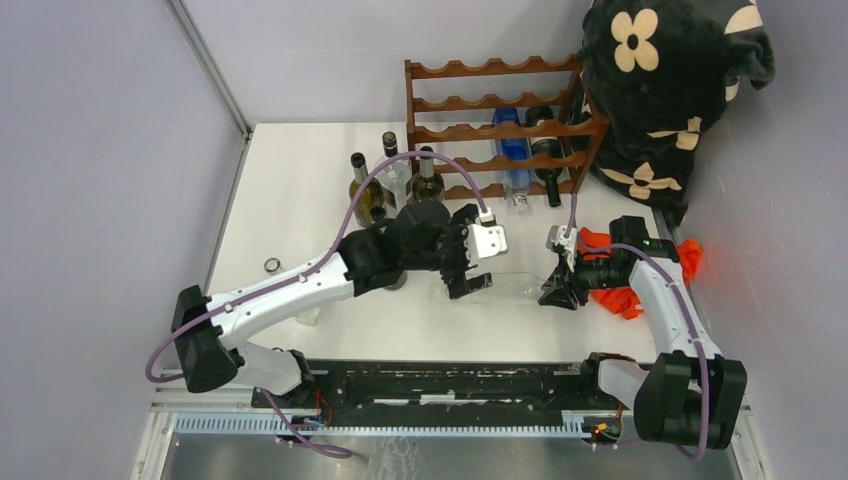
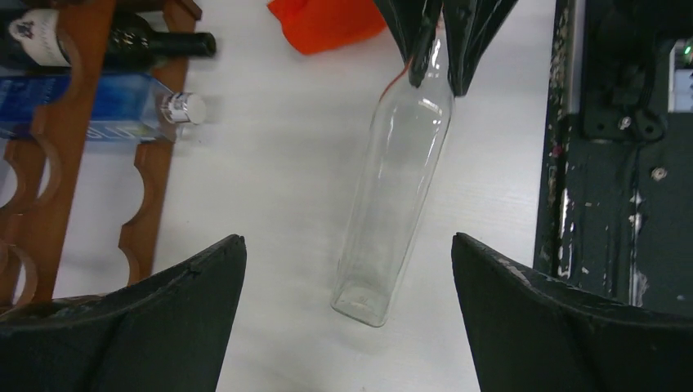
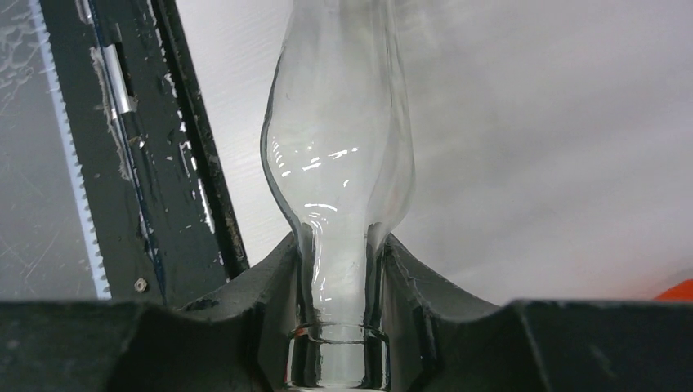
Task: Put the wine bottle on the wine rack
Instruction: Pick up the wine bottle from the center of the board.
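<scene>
A clear glass wine bottle (image 1: pixel 512 287) (image 2: pixel 400 180) lies roughly level just in front of the arms, its square base towards my left gripper. My right gripper (image 1: pixel 556 290) (image 3: pixel 339 327) is shut on the bottle's neck (image 3: pixel 339 269), just above the lip. My left gripper (image 1: pixel 476 254) (image 2: pixel 347 238) is open wide, its fingers apart well above the bottle's base and not touching it. The reddish-brown wine rack (image 1: pixel 495 100) (image 2: pixel 49 163) stands at the back of the table.
A blue bottle (image 1: pixel 515 150) and a dark bottle (image 1: pixel 545 150) lie in the rack. Four upright bottles (image 1: pixel 395 170) stand left of it. An orange cloth (image 1: pixel 620 270) lies by the right arm. A black flowered blanket (image 1: pixel 670 80) is at back right. A small ring (image 1: pixel 271 265) sits left.
</scene>
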### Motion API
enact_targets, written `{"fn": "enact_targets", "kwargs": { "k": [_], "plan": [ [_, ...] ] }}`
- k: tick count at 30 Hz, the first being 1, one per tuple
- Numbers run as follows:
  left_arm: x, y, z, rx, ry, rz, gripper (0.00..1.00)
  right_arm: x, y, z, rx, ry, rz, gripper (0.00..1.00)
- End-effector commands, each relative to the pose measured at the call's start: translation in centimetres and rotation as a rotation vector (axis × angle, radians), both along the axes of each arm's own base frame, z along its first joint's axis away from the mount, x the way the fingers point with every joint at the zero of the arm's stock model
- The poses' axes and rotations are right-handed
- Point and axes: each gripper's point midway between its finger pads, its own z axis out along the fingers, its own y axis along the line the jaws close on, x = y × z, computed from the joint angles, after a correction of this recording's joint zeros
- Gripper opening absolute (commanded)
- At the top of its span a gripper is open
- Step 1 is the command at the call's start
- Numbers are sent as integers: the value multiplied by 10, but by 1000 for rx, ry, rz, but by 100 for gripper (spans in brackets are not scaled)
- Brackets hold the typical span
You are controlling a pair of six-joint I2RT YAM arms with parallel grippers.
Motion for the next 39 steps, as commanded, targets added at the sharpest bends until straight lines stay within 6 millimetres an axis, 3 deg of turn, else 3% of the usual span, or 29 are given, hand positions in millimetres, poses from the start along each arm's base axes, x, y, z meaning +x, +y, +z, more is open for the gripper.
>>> {"fn": "enact_targets", "kwargs": {
  "k": [1, 10, 17, 22, 30, 39],
  "plan": [
    [-3, -5, 70, -198, -16, 26, 100, 19, 11, 28, 115, -117, -58, 0],
    [-8, 13, 146, -370, -10, 112, 100, 66, 1, 64, 138, -402, -263, 0],
    [-8, 38, 188, -460, -59, 180, 100, 86, -13, 70, 153, -497, -455, 0],
    [-6, 51, 198, -480, -82, 222, 100, 92, -10, 69, 194, -527, -531, 0],
    [-5, 61, 199, -484, -80, 262, 100, 99, 12, 65, 237, -562, -610, 0],
    [-2, 71, 204, -493, -89, 308, 100, 114, 13, 58, 269, -574, -745, 0]
  ]
}}
